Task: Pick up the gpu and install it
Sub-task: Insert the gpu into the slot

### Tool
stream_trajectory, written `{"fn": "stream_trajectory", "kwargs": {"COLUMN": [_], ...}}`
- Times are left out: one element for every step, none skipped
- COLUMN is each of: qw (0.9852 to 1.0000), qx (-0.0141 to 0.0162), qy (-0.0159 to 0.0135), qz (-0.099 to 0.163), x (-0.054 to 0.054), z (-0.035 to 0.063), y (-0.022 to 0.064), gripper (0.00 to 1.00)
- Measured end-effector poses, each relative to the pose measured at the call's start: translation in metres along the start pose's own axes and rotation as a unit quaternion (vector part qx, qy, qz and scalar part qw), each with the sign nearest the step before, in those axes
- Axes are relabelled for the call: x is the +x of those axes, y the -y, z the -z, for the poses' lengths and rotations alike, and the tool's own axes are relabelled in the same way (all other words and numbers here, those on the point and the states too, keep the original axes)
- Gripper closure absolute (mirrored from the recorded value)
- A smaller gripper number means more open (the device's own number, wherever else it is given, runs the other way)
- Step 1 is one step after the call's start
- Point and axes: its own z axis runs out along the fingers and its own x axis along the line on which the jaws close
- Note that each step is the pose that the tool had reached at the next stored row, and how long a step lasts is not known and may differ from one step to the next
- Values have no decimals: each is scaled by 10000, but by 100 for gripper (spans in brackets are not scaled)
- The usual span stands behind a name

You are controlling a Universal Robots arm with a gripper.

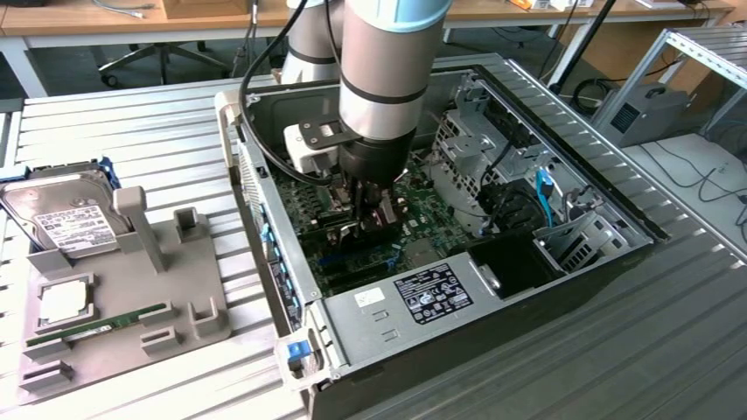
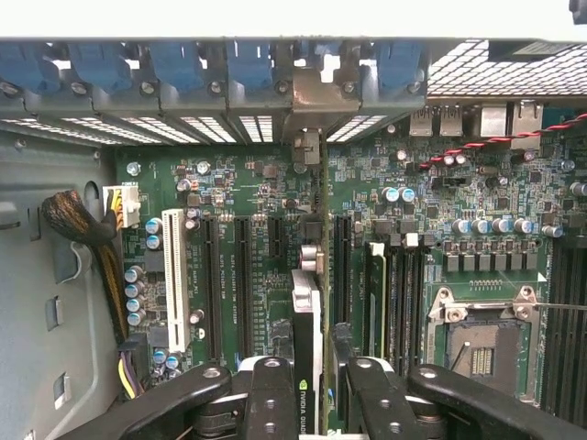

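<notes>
Wrist view: gpu gripped on edge inside the case

Your jaws are closed narrow on the gpu [image 2: 307, 316], pinching it from both sides. The card stands on edge among the black expansion slots of the motherboard [image 2: 248, 183], near the white slot [image 2: 174, 275]. Whether its connector edge sits in a slot, you cannot tell. Exterior view: your arm [image 1: 380, 70] reaches down into the open computer case [image 1: 583, 254]. At the exterior view's left, the hard drive [image 1: 65, 219] and memory stick [image 1: 100, 325] rest in the grey holder [image 1: 175, 297] on the surface [image 1: 140, 114].
</notes>
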Motion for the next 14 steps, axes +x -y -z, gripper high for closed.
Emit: {"fn": "stream_trajectory", "kwargs": {"qw": [10000,10000,10000,10000,10000,10000,10000,10000,10000,10000,10000,10000,10000,10000], "qx": [0,-1,-1,-1,-1,-1,-1,-1,0,-1,0,0,-1,-1], "qy": [0,0,0,0,0,0,0,-1,-2,-3,-4,-4,-5,-6], "qz": [0,0,0,0,0,0,0,0,0,0,0,0,0,0], "x": [0,0,0,0,0,0,0,0,0,0,0,0,0,0], "z": [0,0,0,0,0,0,1,2,2,3,4,5,7,9], "y": [0,0,0,0,0,0,0,0,0,0,0,0,0,0], "gripper": [74,74,74,74,74,74,74,74,74,74,74,74,74,74]}}
